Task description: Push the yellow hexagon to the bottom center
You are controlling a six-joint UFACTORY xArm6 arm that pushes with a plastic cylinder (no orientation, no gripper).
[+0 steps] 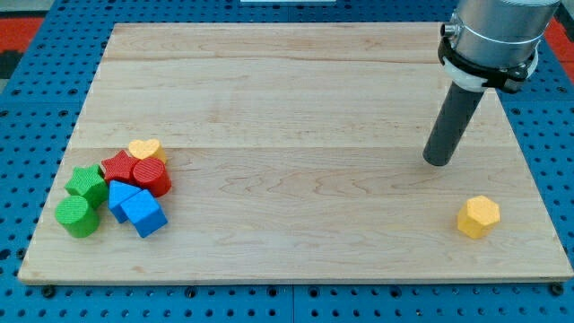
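Observation:
The yellow hexagon [477, 216] lies near the board's bottom right corner. My tip [439, 161] rests on the board above it and a little to its left, apart from it by a clear gap. The dark rod rises from the tip toward the view's top right. All the other blocks are far off at the view's left.
A cluster sits at the lower left: a yellow heart [143, 149], a red star [118, 167], a red cylinder [151, 177], a green star [87, 184], a green cylinder [77, 216], two blue blocks [143, 213]. The wooden board [296, 90] lies on a blue pegboard.

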